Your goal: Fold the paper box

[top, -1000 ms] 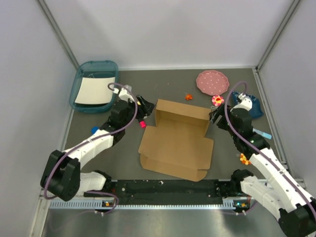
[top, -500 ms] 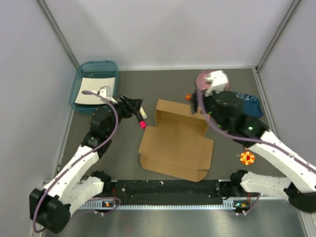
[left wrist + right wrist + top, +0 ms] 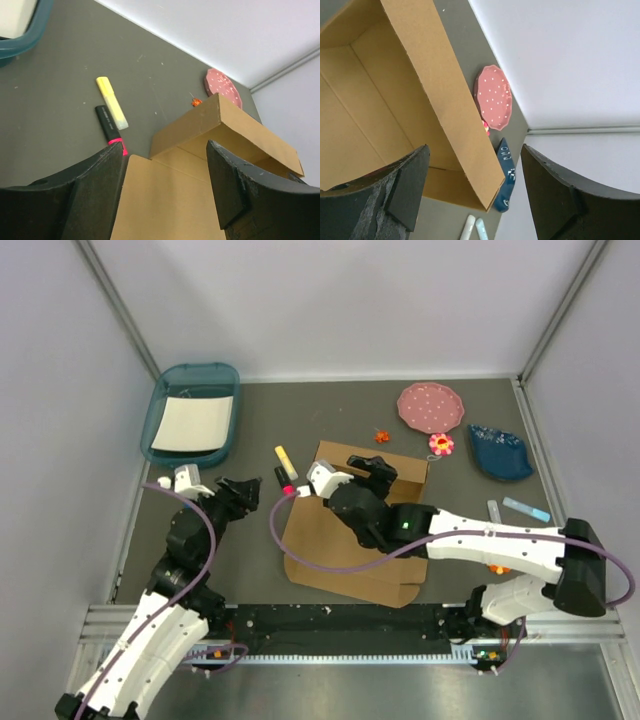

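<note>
The paper box (image 3: 312, 532) is brown cardboard in the middle of the table, its back wall raised and its front flap lying flat. My right gripper (image 3: 378, 468) reaches across over the box interior near the back wall, jaws open and empty. In the right wrist view the box wall (image 3: 440, 95) runs between my fingers (image 3: 405, 185). My left gripper (image 3: 245, 492) is open and empty, left of the box. In the left wrist view the flat flap (image 3: 165, 200) lies between my fingers (image 3: 240, 190), and my gripper (image 3: 165, 175) holds nothing.
A teal tray (image 3: 158, 418) with white paper is at the back left. A yellow marker (image 3: 286, 460) and a black-pink marker (image 3: 285, 480) lie left of the box. A pink plate (image 3: 431, 407), flower toy (image 3: 441, 444), blue dish (image 3: 500, 451) and two small tubes (image 3: 526, 508) are at the right.
My right arm has swung from the back right across over the box. My left arm has pulled back toward the near left, uncovering the two markers.
</note>
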`<state>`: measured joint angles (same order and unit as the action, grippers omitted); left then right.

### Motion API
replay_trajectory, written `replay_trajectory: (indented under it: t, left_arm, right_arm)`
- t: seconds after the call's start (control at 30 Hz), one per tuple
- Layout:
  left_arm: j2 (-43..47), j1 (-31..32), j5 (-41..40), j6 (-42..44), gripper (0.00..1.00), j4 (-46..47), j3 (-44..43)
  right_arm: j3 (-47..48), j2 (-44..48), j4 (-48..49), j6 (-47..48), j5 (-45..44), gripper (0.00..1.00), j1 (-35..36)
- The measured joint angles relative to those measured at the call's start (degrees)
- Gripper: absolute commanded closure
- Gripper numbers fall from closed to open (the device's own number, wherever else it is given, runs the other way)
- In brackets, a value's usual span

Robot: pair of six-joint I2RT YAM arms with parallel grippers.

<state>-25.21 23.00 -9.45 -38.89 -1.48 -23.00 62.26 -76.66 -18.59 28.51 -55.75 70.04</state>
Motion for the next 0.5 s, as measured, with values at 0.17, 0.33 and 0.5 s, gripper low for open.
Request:
replay_trajectory:
  t: [0.17,0.33,0.5]
  left_arm:
    - [4.7,0.0,-4.7,-2.2,0.25,-3.2,1.3]
    - [7.0,0.0,-7.9,-4.1,0.24,-6.0,2.6]
    - [7.8,0.0,-9.7,-4.9,0.23,-7.8,2.6]
  right_arm:
    - [-1.8,-2.6,5.9,6.3,-1.4,0.27,0.1]
    - [-3.8,-7.1,9.0,11.3,-1.9,0.3,0.1]
    - [-4.5,-10.1,10.6,14.8,-1.9,0.32,-1.1]
